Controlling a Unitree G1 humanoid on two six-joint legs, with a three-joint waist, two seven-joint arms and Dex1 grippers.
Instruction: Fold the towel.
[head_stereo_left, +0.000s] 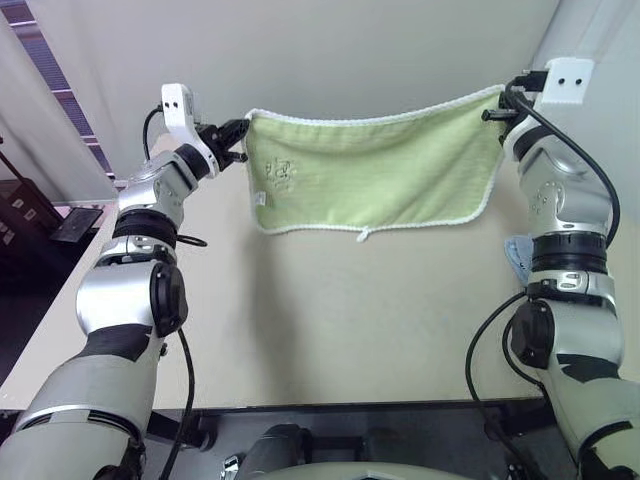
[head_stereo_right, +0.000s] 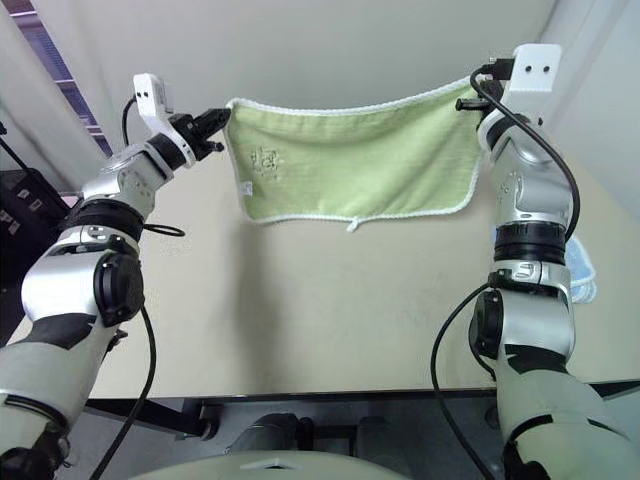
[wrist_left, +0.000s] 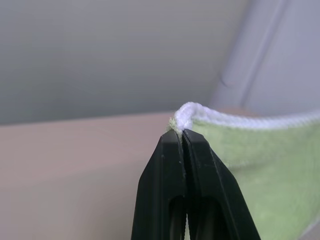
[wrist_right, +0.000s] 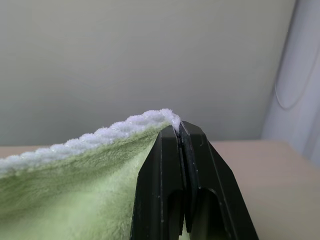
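Note:
The light-green towel (head_stereo_left: 375, 170) with white edging hangs spread in the air above the beige table, held by its two top corners. My left gripper (head_stereo_left: 241, 133) is shut on the left top corner; the left wrist view shows the white-edged corner (wrist_left: 186, 116) pinched at my fingertips. At the other top corner, the right gripper (head_stereo_left: 505, 103) is shut on the cloth, and its wrist view shows the same pinch (wrist_right: 170, 119). A small embroidered picture (head_stereo_left: 281, 175) sits near the towel's left side, and a white loop (head_stereo_left: 364, 235) dangles from the bottom edge.
The beige table (head_stereo_left: 340, 320) lies under the hanging towel. A light-blue cloth (head_stereo_right: 582, 265) rests on the table at the right, behind my right arm. A dark unit (head_stereo_left: 30, 230) stands off the table's left edge. A pale wall rises behind.

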